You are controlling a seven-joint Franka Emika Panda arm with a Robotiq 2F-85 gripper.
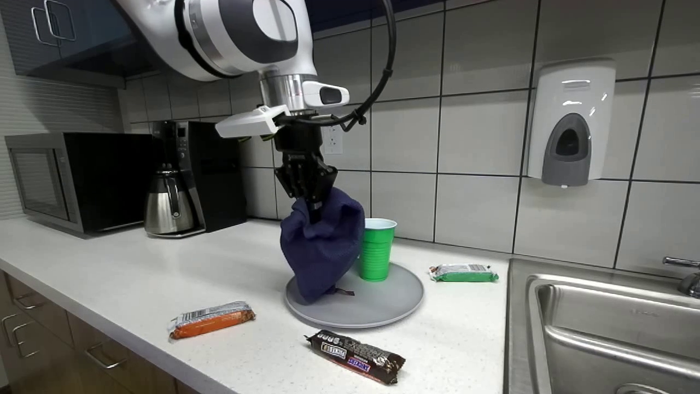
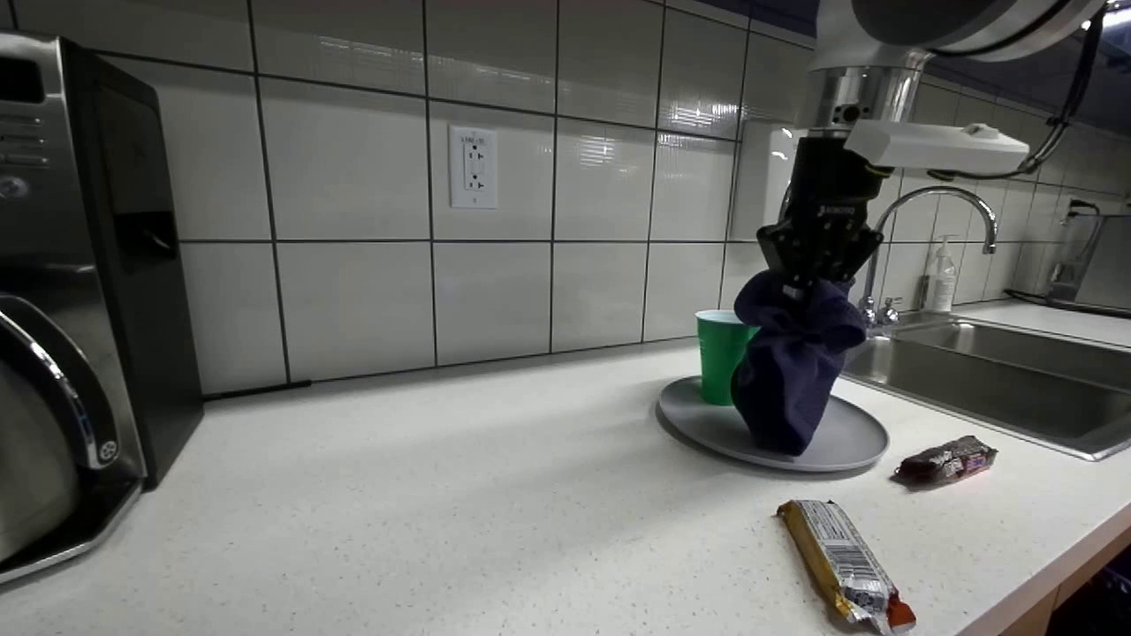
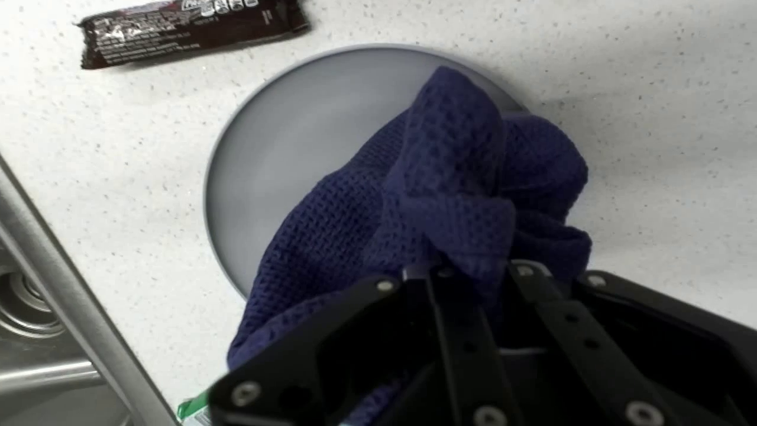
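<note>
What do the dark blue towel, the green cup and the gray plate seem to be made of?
Dark blue towel: matte fabric, perhaps cotton, given its textured weave and loose folds.
Green cup: probably plastic, slightly glossy, with horizontal ridges and a pale inside.
Gray plate: plastic or ceramic, unclear; smooth, even gray with a soft sheen.

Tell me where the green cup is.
In an exterior view, the green cup stands upright on the plate, just right of the cloth that the gripper holds.
</note>
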